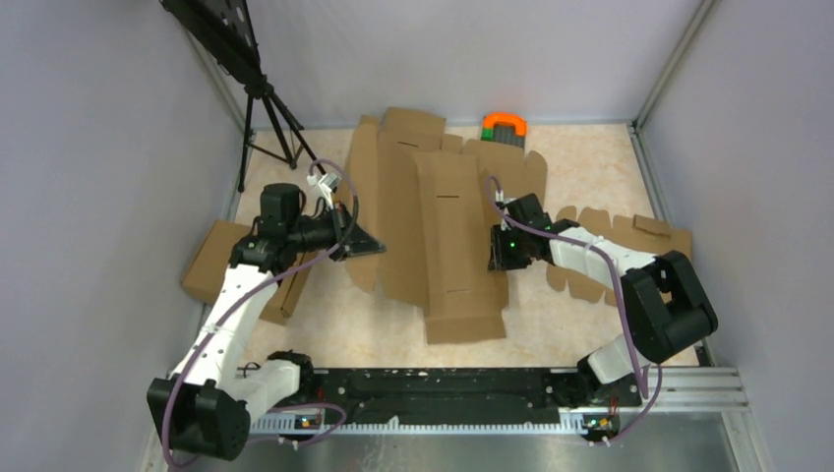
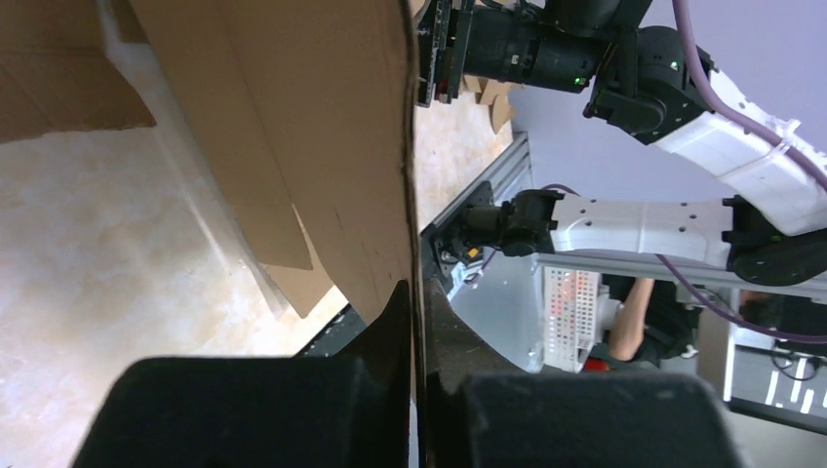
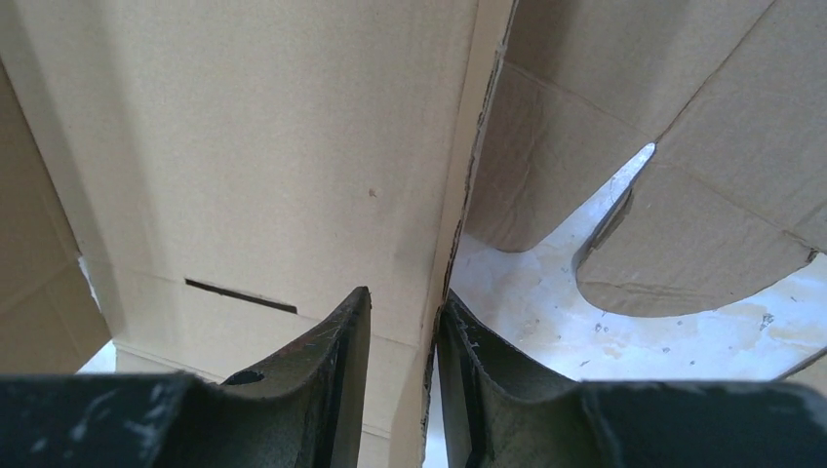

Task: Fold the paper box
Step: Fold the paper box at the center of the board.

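Matt brown corrugated paper box (image 1: 447, 226), smooth pale marbled table (image 1: 590, 162); grooved metal rail (image 1: 688, 385)

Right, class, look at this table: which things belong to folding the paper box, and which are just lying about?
Belongs to the job: the paper box; the left pincer, clamped on its edge; the right pincer, astride its opposite edge.

Just lying about: the small cardboard slab; the second die-cut sheet; the orange and green object; the tripod.
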Action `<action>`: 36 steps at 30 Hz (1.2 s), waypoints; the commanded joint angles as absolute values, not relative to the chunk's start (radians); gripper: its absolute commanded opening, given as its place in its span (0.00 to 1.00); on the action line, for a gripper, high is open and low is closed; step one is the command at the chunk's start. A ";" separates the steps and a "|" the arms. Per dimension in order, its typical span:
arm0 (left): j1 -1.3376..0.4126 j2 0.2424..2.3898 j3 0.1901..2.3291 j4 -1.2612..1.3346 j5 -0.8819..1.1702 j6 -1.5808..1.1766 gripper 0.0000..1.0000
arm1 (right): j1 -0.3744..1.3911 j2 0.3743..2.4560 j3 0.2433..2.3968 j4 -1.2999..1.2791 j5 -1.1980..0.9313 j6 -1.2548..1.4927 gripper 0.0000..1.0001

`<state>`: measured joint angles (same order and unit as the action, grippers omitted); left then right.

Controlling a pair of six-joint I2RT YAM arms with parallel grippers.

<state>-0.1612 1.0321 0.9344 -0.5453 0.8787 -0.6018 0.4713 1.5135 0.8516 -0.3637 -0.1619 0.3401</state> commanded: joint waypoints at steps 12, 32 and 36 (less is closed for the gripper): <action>-0.164 1.103 0.758 -0.284 0.974 -0.689 0.02 | 0.488 1.477 0.830 -0.335 -0.185 0.335 0.31; -0.241 1.186 0.917 -0.836 0.154 -0.393 0.76 | 0.488 1.461 0.841 -0.373 -0.139 0.318 0.31; -0.268 1.224 0.927 -0.824 0.164 -0.389 0.76 | 0.488 1.460 0.848 -0.385 -0.130 0.312 0.31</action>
<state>-0.2451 1.2011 0.8753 -0.8112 0.2417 -0.4084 0.4713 1.4933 0.8310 -0.3843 -0.1249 0.3313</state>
